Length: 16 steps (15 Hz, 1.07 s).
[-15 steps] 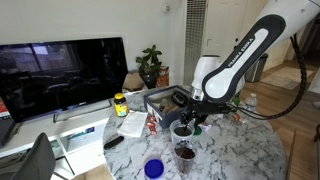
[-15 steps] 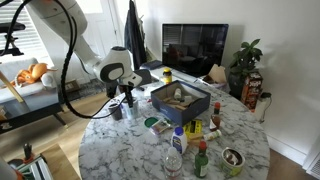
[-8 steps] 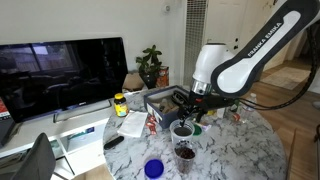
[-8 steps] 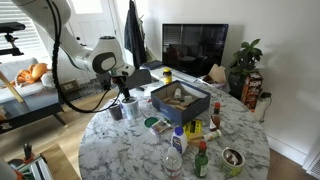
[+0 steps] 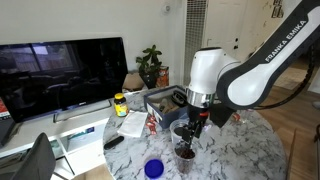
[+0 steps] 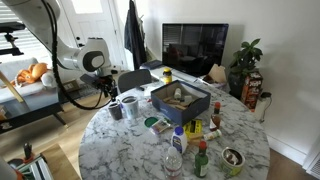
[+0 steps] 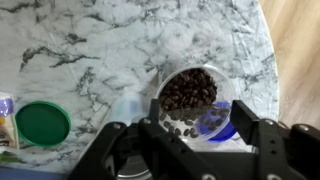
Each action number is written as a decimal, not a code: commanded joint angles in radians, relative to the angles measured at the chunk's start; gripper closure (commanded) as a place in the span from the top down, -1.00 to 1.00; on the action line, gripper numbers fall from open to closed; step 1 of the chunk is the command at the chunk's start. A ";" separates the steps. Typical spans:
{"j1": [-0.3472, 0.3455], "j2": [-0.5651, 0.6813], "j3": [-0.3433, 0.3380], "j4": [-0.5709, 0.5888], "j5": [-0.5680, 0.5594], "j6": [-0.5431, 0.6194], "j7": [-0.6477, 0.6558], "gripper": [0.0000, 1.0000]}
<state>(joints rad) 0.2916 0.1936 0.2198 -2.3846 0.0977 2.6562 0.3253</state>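
My gripper [image 7: 200, 120] stands open above the marble table [image 7: 80, 40], holding nothing. Seen between and just past its fingers in the wrist view is a clear cup of dark beans [image 7: 192, 90], with a blue lid [image 7: 224, 122] lying beside it. A green lid [image 7: 42, 122] lies to the left. In an exterior view the gripper [image 5: 193, 124] hangs tilted just above the bean cup [image 5: 185, 152] and a pale cup [image 5: 180, 131], with the blue lid [image 5: 153, 168] nearby. In an exterior view the gripper [image 6: 106, 92] is near the table's edge, beside both cups [image 6: 122, 107].
A dark box of items [image 6: 180, 100] sits mid-table, with several bottles and jars [image 6: 190, 140] in front of it. A yellow-capped bottle [image 5: 120, 103] and papers [image 5: 131, 125] lie near the box. A TV [image 5: 60, 70] and a plant [image 5: 151, 65] stand behind the table.
The gripper has lifted off the cups and opened, then narrowed a little. The arm has swung round so that the wrist now tilts down over the bean cup.
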 commanded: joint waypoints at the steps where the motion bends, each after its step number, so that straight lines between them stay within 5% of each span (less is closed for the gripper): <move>1: 0.006 0.049 0.000 0.025 -0.049 -0.018 -0.046 0.45; 16: 0.011 0.191 -0.005 0.107 -0.047 0.048 -0.092 0.21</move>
<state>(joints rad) 0.2947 0.3478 0.2214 -2.2962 0.0562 2.6852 0.2470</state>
